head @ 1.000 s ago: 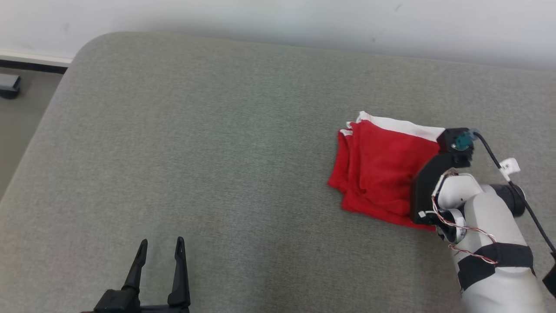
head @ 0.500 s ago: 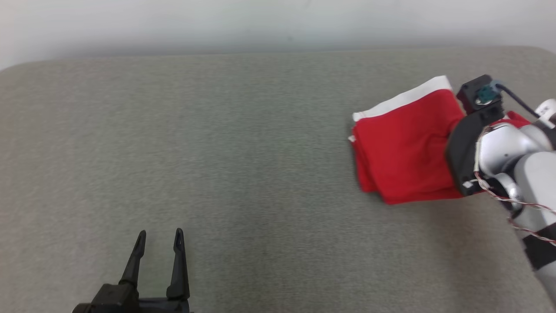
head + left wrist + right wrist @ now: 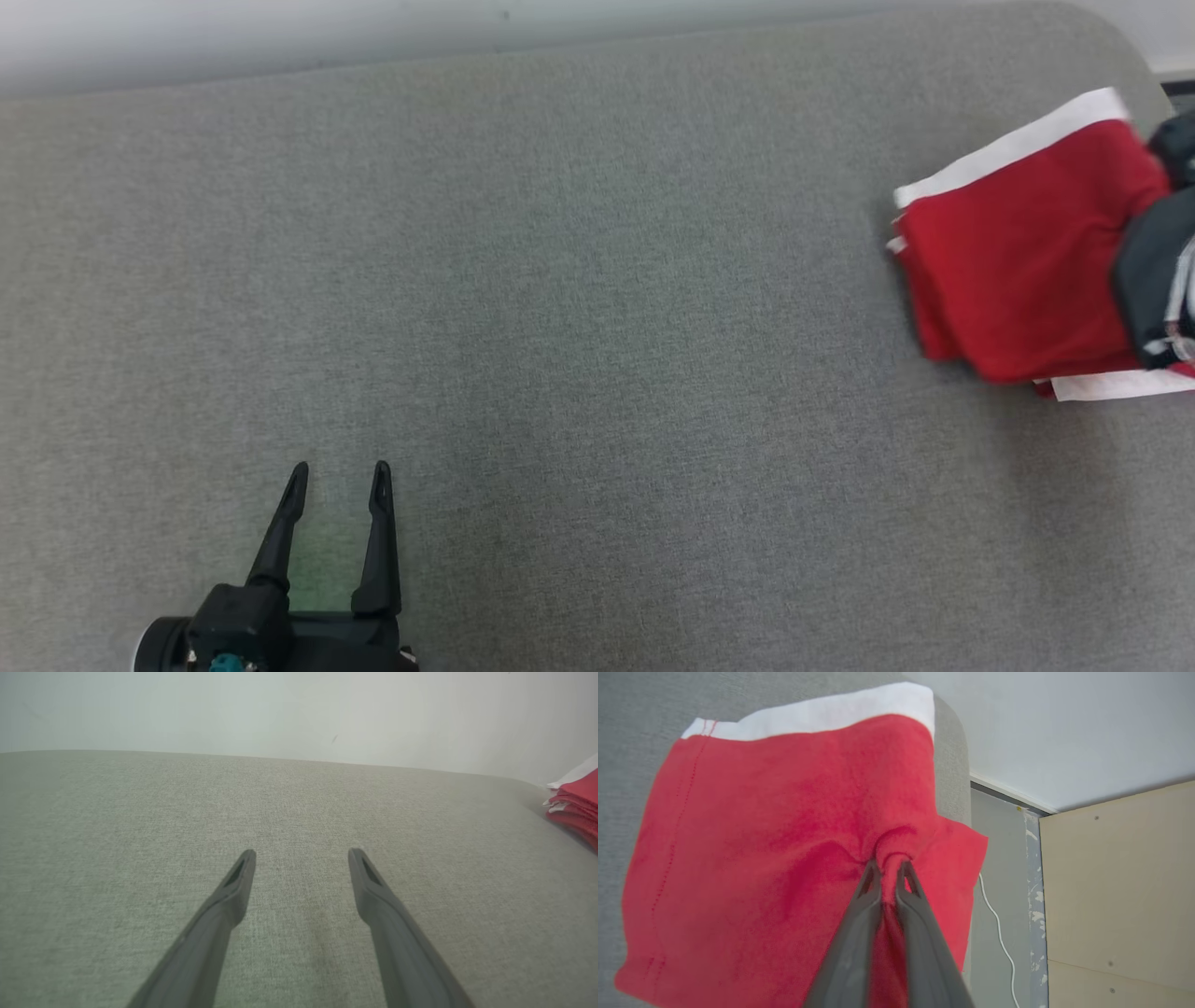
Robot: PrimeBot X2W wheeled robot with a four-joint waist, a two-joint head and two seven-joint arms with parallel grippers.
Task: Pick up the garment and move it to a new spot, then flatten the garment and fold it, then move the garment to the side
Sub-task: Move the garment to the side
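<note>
1. At the right end of the grey cushion is the folded red garment.
2. The right gripper pinches its cloth tightly.
3. The left gripper, well apart, is spread and empty.

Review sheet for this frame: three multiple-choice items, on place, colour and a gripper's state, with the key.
1. In the head view, where is the garment on the grey cushion?
A. far left edge
B. centre
C. far right, near the rounded corner

2. What colours is the garment?
A. blue and yellow
B. red with a white band
C. all black

3. How is the right gripper?
A. wide open above the cloth
B. shut on a pinch of the garment
C. open, flat on the cushion

Key: 1 C, it sits at that view's right side; 2 B, red cloth with a white strip along one edge; 3 B, in the right wrist view it pinches bunched red cloth.
</note>
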